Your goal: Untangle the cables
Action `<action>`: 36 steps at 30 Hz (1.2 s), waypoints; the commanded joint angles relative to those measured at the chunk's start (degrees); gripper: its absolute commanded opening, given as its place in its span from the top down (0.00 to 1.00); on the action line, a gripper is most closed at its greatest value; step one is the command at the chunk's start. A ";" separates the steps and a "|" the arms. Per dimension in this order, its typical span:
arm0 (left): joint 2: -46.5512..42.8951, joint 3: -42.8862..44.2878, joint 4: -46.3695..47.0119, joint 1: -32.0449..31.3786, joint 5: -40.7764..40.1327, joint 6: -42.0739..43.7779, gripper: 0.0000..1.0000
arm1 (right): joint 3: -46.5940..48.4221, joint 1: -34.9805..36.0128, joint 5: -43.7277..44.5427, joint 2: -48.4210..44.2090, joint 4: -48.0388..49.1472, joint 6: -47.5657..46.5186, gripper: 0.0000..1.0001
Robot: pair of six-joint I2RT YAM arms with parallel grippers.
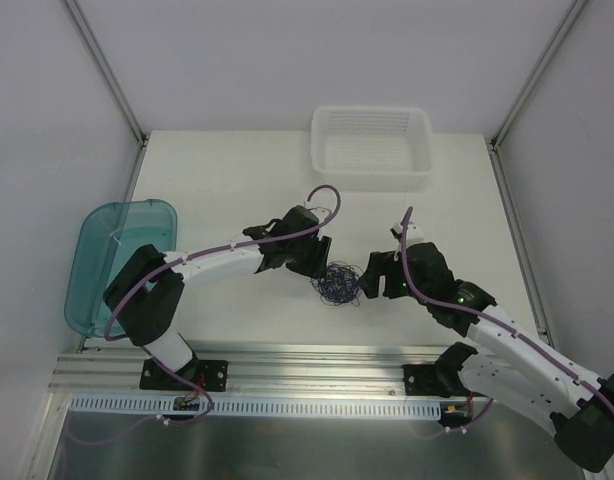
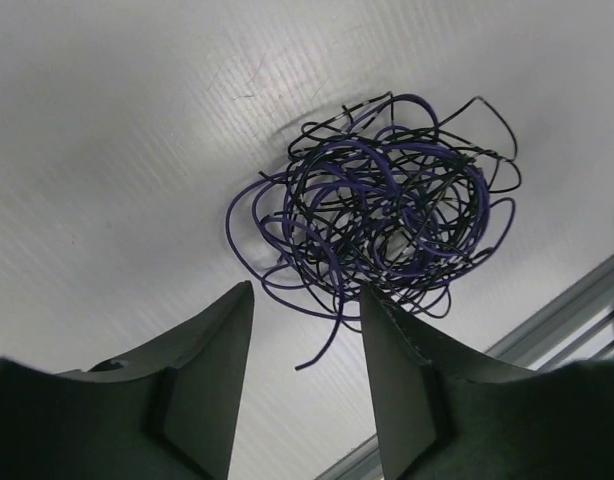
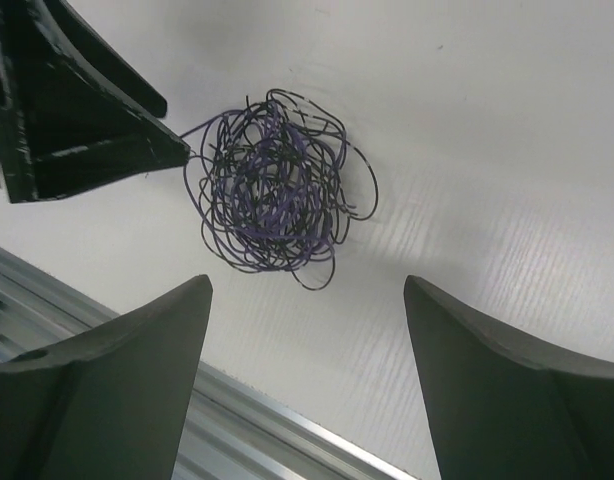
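Cables (image 1: 337, 284) in a clump between left fingers (image 2: 212, 370), half-parted at its edge, and right fingers (image 3: 137, 370), wide

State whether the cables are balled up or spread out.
Balled up: the cables form one knotted clump, with only a few loose ends poking out.

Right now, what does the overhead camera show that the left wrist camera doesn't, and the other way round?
Only the overhead view shows the right hand facing the cables, a white basket at the far edge of the table and a teal tub at its left edge. Only the left wrist view shows single purple and black strands, with one loose purple end lying between the fingers of the left hand. Both show the cables knotted on the white table and the left hand, half-open.
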 commanded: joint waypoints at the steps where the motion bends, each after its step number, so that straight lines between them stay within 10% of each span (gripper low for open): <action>1: 2.33 2.32 -0.07 -1.22 -1.01 1.73 0.54 | -0.19 0.23 -0.05 1.96 5.95 2.85 0.18; 7: 3.40 3.11 -0.07 -1.84 -2.42 1.65 1.00 | -1.24 0.14 -2.96 9.16 13.68 5.23 0.18; 15: -3.97 -0.22 0.02 -1.93 -4.70 -0.81 1.00 | -1.33 0.23 -5.07 23.57 24.49 8.30 0.26; 20: -9.43 -4.35 -0.51 -1.84 -12.08 -3.18 1.00 | -0.72 0.23 -4.02 24.92 23.19 8.04 0.77; 24: -13.21 -7.34 -2.08 -0.97 -16.65 -6.78 1.00 | 2.00 0.31 -0.24 15.70 14.42 4.81 0.99; 36: -17.34 -13.67 -3.23 4.05 -16.66 -15.84 1.00 | 12.12 0.31 5.48 -3.23 -1.34 -0.40 0.99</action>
